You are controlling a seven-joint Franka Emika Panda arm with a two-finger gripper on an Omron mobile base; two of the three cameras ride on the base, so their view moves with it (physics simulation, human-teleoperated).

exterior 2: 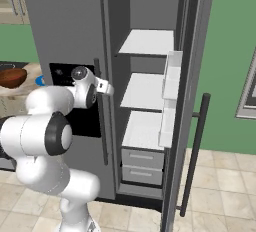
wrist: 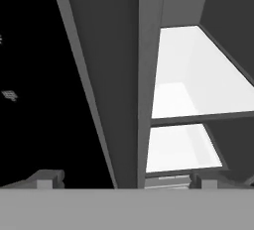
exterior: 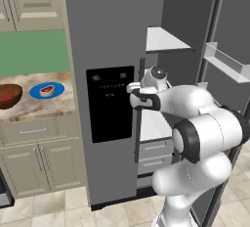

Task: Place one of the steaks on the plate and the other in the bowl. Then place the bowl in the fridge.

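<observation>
Left base view: my tool (exterior: 133,95) open, empty, by fridge (exterior: 105,35) handle | right door open | bowl (exterior: 10,95) with steak, left surface | plate (exterior: 47,90) with steak beside it

Pale stone counter (exterior: 53,104) with brown bowl (exterior: 10,96) beside blue plate (exterior: 47,90); a steak (exterior: 47,91) on the plate

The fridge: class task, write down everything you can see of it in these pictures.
The fridge is tall, grey and two-doored. Its left door is shut and carries a black dispenser panel and a long dark vertical handle. The right door stands swung wide open, with white door bins on its inner face and a dark handle outside. Inside are white shelves, bare as far as visible, above two grey drawers. It stands on the tiled floor beside the counter. The open gripper faces the left door's edge.
</observation>
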